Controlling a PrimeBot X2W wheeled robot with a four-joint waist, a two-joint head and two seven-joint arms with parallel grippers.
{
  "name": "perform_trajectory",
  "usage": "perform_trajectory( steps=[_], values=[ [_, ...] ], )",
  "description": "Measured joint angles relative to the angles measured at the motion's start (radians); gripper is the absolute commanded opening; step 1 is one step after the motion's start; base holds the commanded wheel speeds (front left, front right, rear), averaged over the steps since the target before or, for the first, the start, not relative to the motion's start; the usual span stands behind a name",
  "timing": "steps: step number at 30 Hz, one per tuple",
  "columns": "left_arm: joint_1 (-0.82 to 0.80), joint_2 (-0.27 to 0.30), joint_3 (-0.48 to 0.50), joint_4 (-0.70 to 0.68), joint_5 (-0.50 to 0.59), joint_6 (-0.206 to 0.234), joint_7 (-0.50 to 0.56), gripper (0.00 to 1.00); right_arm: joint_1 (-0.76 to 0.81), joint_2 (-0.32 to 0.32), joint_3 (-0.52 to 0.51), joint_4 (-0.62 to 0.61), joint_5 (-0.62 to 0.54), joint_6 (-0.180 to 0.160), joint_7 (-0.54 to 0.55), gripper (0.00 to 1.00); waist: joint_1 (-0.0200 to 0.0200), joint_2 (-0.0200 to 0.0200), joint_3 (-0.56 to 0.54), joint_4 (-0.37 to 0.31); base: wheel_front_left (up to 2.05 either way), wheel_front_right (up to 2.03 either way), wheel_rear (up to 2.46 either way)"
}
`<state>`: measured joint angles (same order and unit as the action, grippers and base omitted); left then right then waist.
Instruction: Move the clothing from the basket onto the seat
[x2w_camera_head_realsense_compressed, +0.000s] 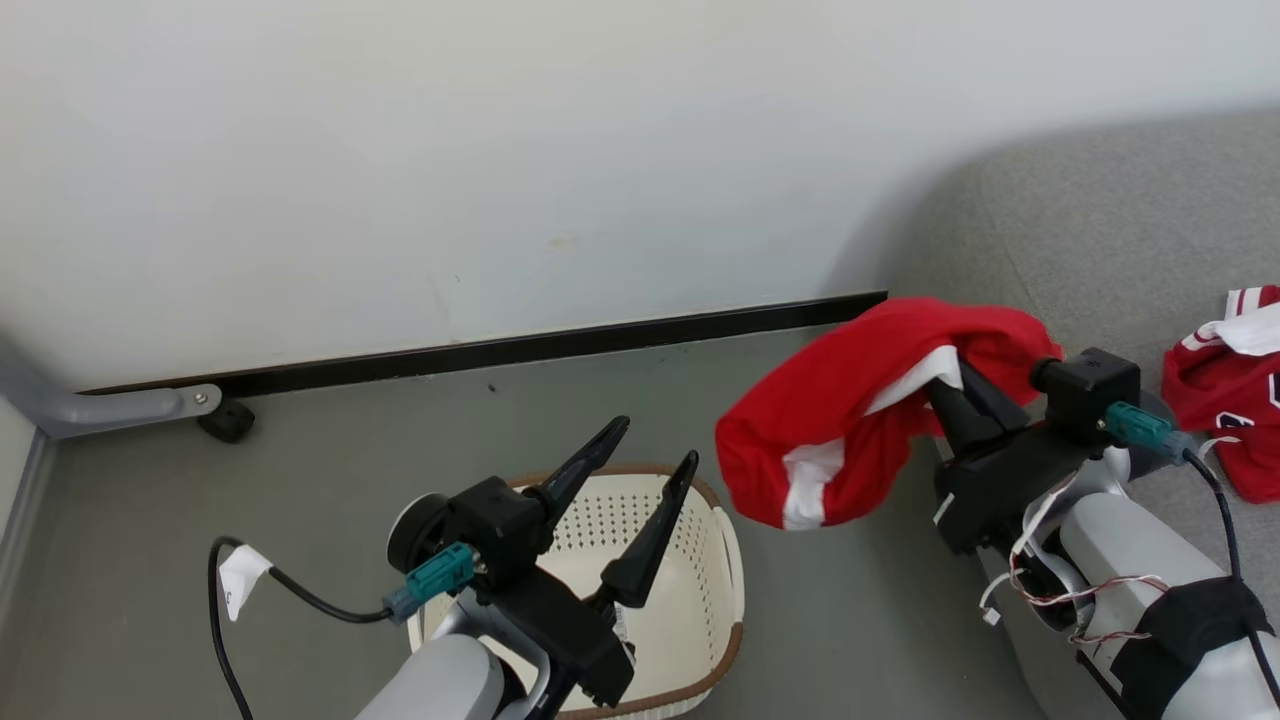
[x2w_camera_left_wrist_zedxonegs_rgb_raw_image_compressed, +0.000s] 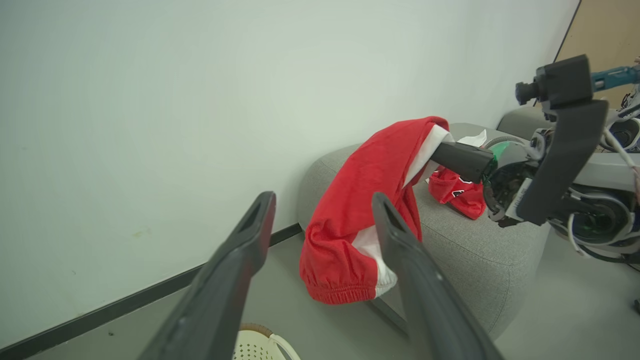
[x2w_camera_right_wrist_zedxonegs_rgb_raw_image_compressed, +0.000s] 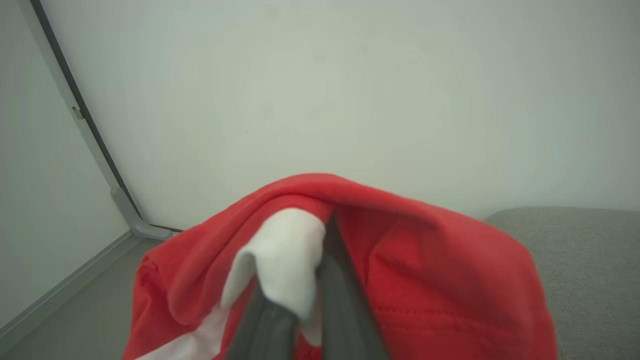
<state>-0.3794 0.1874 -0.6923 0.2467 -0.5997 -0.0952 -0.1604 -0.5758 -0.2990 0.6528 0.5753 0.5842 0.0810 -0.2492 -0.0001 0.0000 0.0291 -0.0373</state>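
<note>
Basket (x2w_camera_head_realsense_compressed: 728, 570) sits below the wide-spread left claw (x2w_camera_head_realsense_compressed: 659, 438); right claw (x2w_camera_head_realsense_compressed: 957, 392) pinches a red garment (x2w_camera_head_realsense_compressed: 820, 420) beside the seat (x2w_camera_head_realsense_compressed: 1080, 250), which bears another garment (x2w_camera_head_realsense_compressed: 1220, 400).

forearms (x2w_camera_head_realsense_compressed: 1130, 550): pale grey | fingers (x2w_camera_head_realsense_compressed: 648, 540): long, black | connectors (x2w_camera_head_realsense_compressed: 435, 578): teal | cables (x2w_camera_head_realsense_compressed: 310, 600): black

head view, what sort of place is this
Probably a plain indoor room, maybe a home-style test corner: a grey sofa seat against a bare white wall, a laundry basket on the smooth grey floor, and red clothing lying on the seat.
</note>
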Motion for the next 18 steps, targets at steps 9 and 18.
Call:
perform_trajectory(
  steps=[9, 18],
  values=[
    [0.020, 0.022, 0.025, 0.005, 0.000, 0.010, -0.010, 1.00, 0.110, -0.076, -0.111, -0.178, -0.046, -0.065, 0.000, 0.00, 0.0000, 0.0000, 0.001, -0.076, 0.00, 0.00, 0.00],
    [0.043, 0.031, 0.036, 0.004, -0.002, 0.025, -0.028, 1.00, 0.253, -0.127, -0.197, -0.374, -0.102, -0.130, 0.000, 0.00, 0.0001, 0.0001, 0.015, -0.157, 0.00, 0.00, 0.00]
  ],
)
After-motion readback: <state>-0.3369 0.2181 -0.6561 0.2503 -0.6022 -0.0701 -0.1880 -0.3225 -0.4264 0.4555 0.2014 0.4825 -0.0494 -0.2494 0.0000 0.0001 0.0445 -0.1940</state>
